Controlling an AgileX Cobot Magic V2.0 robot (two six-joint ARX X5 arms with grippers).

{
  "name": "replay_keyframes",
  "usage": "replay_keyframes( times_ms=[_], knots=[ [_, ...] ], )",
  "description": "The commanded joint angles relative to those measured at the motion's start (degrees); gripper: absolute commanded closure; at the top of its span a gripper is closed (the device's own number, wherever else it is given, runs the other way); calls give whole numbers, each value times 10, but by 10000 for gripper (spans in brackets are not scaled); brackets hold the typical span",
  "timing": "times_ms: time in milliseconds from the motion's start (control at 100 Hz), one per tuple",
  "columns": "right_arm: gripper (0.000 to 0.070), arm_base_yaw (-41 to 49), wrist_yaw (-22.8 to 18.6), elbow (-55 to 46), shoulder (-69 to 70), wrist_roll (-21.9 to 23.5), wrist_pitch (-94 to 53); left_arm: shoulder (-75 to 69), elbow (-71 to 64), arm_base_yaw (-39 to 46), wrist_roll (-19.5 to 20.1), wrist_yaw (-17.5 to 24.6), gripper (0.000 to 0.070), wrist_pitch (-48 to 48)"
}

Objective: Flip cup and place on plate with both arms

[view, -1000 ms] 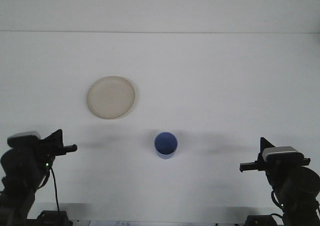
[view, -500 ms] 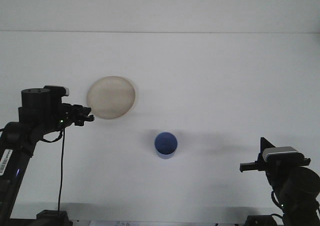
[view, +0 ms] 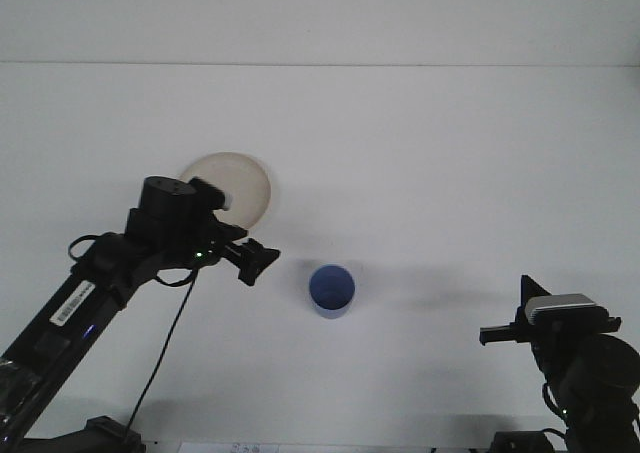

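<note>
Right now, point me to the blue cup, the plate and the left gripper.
blue cup [view: 331,289], front view, on the middle of its top face.
plate [view: 250,185], front view, on its uncovered right part.
left gripper [view: 257,262], front view, between its fingertips, left of the cup.

The left arm [view: 120,273] covers the plate's [view: 245,183] near-left edge. The right hand's [view: 490,336] fingers are too small to read.

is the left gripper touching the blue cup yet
Apart. In the front view, a strip of bare white table shows between the left gripper and the blue cup, which stands alone near the table's middle.
</note>
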Motion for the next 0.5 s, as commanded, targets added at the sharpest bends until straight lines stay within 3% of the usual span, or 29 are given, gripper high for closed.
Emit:
replay_keyframes(
  times_ms=[0,140,490],
  knots=[
    [700,0,0,5,4,8,6,24,16,-36,-11,-27,131,14],
    [700,0,0,5,4,8,6,78,43,-95,-9,-85,131,16],
    [700,0,0,5,4,8,5,189,116,-142,-2,-111,130,0]
  ],
)
